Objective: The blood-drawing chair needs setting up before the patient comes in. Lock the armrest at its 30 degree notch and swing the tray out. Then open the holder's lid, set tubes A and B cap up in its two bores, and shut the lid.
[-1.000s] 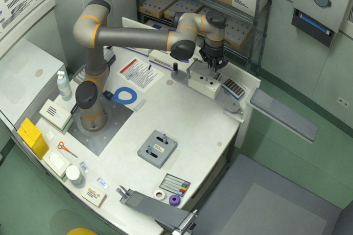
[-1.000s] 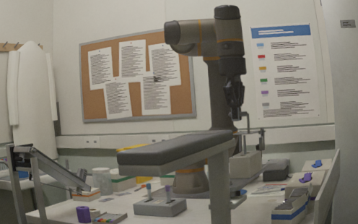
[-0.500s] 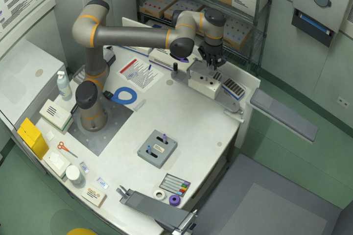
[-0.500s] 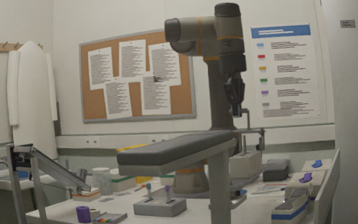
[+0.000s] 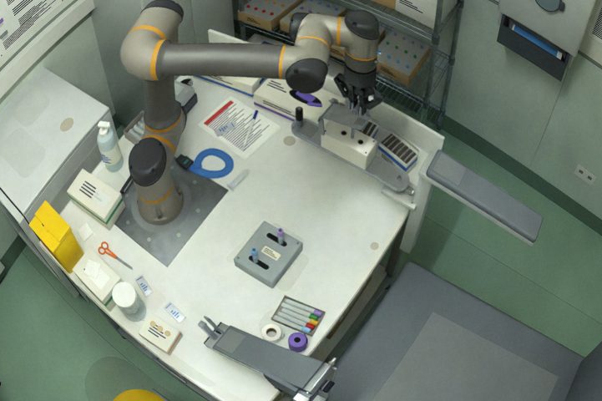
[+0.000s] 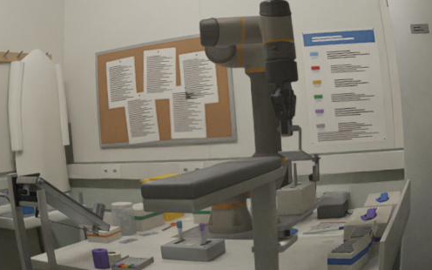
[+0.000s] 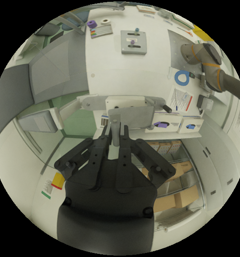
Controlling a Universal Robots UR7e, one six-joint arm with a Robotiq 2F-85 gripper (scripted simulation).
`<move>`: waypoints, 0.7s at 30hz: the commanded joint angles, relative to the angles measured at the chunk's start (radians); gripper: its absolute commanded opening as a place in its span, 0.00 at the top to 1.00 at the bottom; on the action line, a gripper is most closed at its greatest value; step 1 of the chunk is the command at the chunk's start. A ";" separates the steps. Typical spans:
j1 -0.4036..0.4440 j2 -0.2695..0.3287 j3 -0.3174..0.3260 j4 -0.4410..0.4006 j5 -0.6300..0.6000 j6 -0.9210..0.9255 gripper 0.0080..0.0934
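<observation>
The holder (image 5: pixel 349 143) is partly hidden behind the armrest in the second side camera. It is a white block with two dark bores on its top, sitting on the grey swing tray (image 5: pixel 377 165) at the far side of the table. Its grey lid (image 5: pixel 338 115) (image 7: pixel 132 116) stands raised on its hinge. I grip the lid's handle post (image 7: pixel 115 131) in my closed gripper (image 5: pixel 359 105) (image 6: pixel 285 126) (image 7: pixel 115 134). The purple-capped tube (image 5: pixel 280 235) and the blue-capped tube (image 5: pixel 254 254) stand in the grey rack (image 5: pixel 268 253) mid-table. The padded armrest (image 5: pixel 484 202) juts out past the table's right edge.
Two glove boxes (image 5: pixel 282 97) lie just behind the holder, and a wire shelf (image 5: pixel 405 61) with cartons stands beyond. A black knob (image 5: pixel 299 115) stands at the tray's left end. A second armrest (image 5: pixel 268 359), a tube tray (image 5: pixel 297 315) and tape rolls lie at the near edge.
</observation>
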 commanded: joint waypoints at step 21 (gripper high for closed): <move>0.017 -0.039 -0.007 0.045 0.000 0.017 1.00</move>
